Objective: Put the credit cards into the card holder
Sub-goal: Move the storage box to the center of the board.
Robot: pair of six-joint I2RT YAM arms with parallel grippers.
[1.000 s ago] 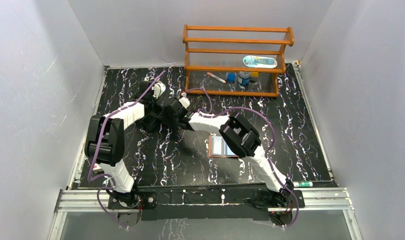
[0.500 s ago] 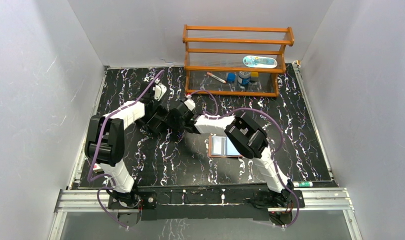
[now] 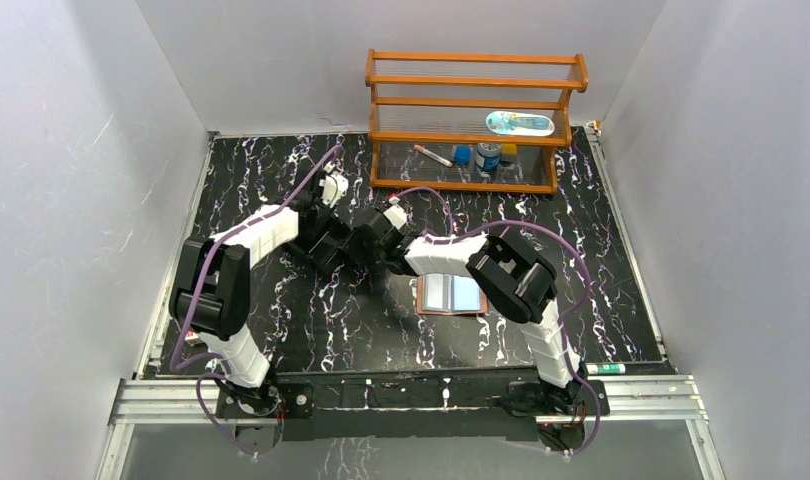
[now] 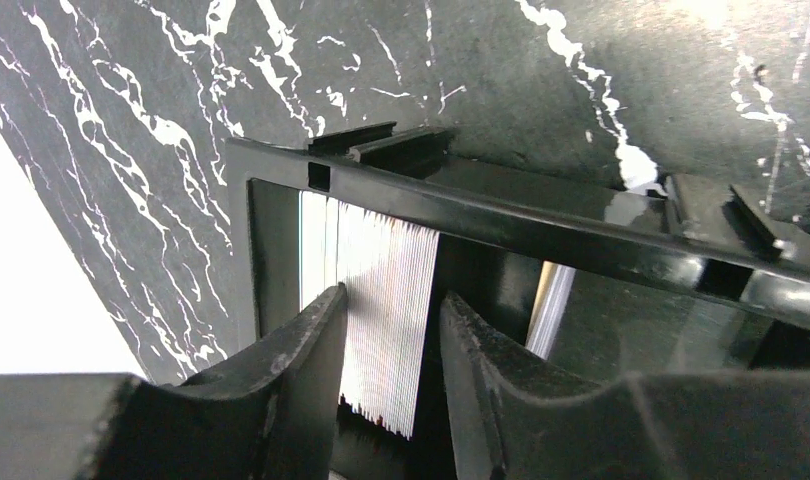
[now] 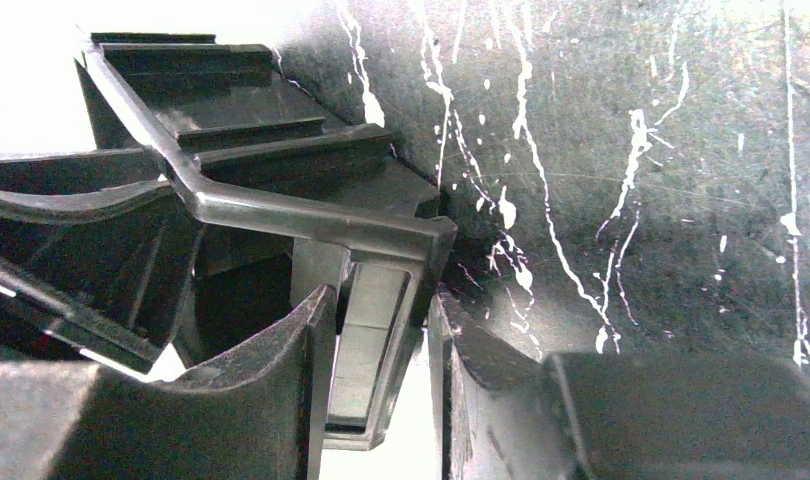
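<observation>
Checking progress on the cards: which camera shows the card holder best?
The top external view: the card holder lies flat on the table, a brown edge around pale panels. Both wrist views show only the black tray and the marbled table, not the holder.

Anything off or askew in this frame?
Nothing spilled or damaged. One oddity: both arms crowd the tray. The right gripper straddles its corner wall, and the left gripper straddles the cards standing on edge inside. The holder lies open.

A wooden rack [image 3: 476,80] stands on the black marbled table [image 3: 601,260].
</observation>
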